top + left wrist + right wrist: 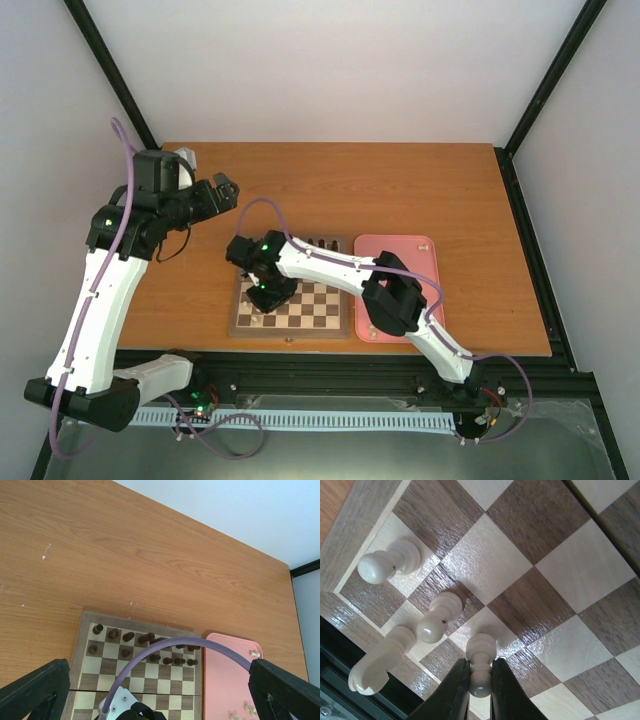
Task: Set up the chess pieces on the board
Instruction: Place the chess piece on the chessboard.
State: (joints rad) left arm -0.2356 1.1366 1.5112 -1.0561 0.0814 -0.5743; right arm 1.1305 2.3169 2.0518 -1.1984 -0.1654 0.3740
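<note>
Cream pawn (481,647) clamped at head by right gripper (480,672). Base down at board (560,570), near its corner, about the middle of a light square. Cannot tell if base is seated.

Second pawn (437,617) just beside it. Third pawn (385,562) and taller piece (375,662) near, toward border.

My worry: letting go before base sits flat, so pawn tips into neighbours. Spreading fingers (457,690) could also clip second pawn.

Left gripper (222,190) spread wide, holding nothing, over table (400,180), well apart from board. No threat there.

The wooden table (400,190) carries the board (320,305); just beside it, a pink tray (385,245).
</note>
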